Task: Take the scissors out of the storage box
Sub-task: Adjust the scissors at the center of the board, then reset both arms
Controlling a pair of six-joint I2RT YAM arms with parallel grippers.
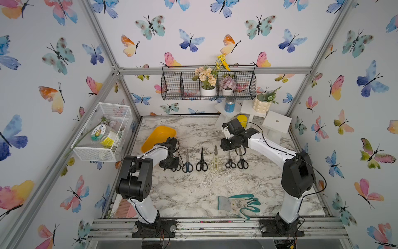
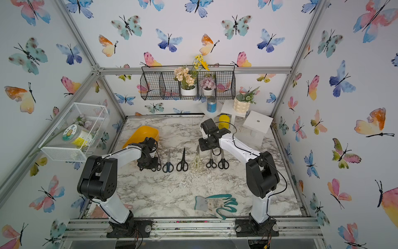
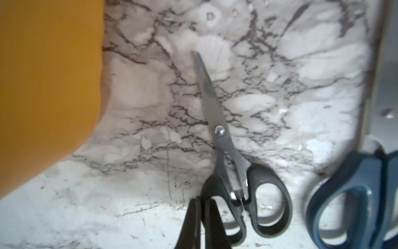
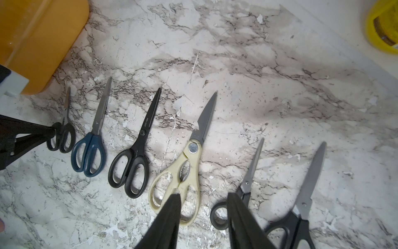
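Observation:
Six scissors lie in a row on the marble table: small black scissors, blue-handled, black, cream shears, small black and larger black. The yellow-orange storage box sits upright behind the row's left end, its open top showing. My left gripper is shut on a handle loop of the leftmost small black scissors, which rest at table level. My right gripper hovers open above the cream shears and the small black pair, holding nothing.
Green-and-white gloves lie at the front of the table. A white wire-mesh basket hangs on the left wall and a black wire shelf basket on the back wall. White stands and a yellow jar fill the back right corner.

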